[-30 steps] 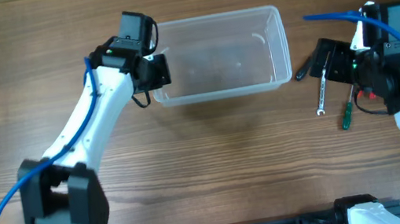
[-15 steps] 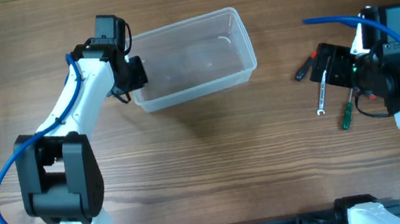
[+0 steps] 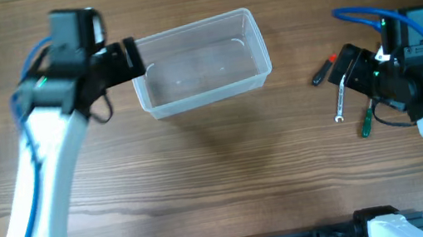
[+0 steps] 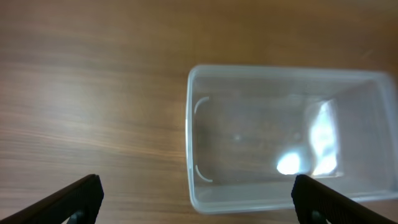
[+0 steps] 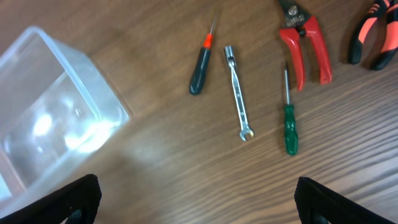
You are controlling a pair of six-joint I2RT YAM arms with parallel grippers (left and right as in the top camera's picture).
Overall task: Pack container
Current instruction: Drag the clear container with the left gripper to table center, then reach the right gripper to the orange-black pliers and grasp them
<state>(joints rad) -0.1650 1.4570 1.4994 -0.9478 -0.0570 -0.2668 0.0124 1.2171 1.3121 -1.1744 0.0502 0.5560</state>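
The clear plastic container (image 3: 194,25) lies empty and slightly askew at the back middle of the table. In the left wrist view the container (image 4: 188,137) fills the right half. My left gripper (image 3: 134,60) is at its left end, open, and grips nothing. From the left wrist, the left gripper (image 4: 198,190) has its jaws far apart, with the tub's near corner low between them. My right gripper (image 3: 348,64) hovers open over the hand tools at the right. In its own view the right gripper (image 5: 199,190) spans bare wood, with the container (image 5: 50,112) at the left.
Right of the tub lie a black-handled screwdriver (image 5: 202,59), a small wrench (image 5: 238,93) and a green screwdriver (image 5: 289,121). Red cutters (image 5: 305,37) and orange-black pliers (image 5: 373,37) lie beyond them. Overhead shows the wrench (image 3: 341,99) and green screwdriver (image 3: 367,120) under the right arm.
The left gripper dragged the container leftward, turning it slightly, then opened, let go and drew back to the left. The right arm has barely moved.
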